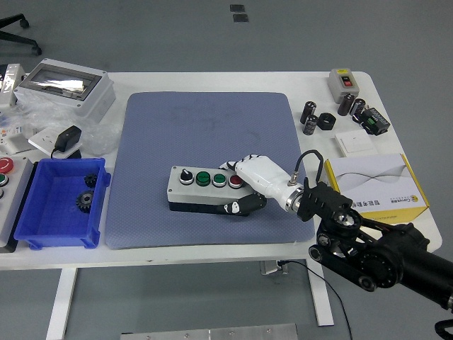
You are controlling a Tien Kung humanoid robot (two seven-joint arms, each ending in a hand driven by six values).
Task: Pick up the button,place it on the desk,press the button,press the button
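Note:
The grey button box (202, 187) lies on the blue mat (205, 134) near its front edge. It carries a black knob, two green buttons and a red button (235, 181) at its right end. My right hand (248, 185), white with black fingertips, grips the box's right end: fingers curl over the back edge and the thumb (237, 207) presses the front side. The palm partly covers the box's right end. The left arm is out of view.
A blue bin (62, 205) with black gears stands at the left, a grey enclosure (65, 86) behind it. At the right are a yellow-edged box (375, 184), black cylinders (310, 117) and a small switch box (345, 81).

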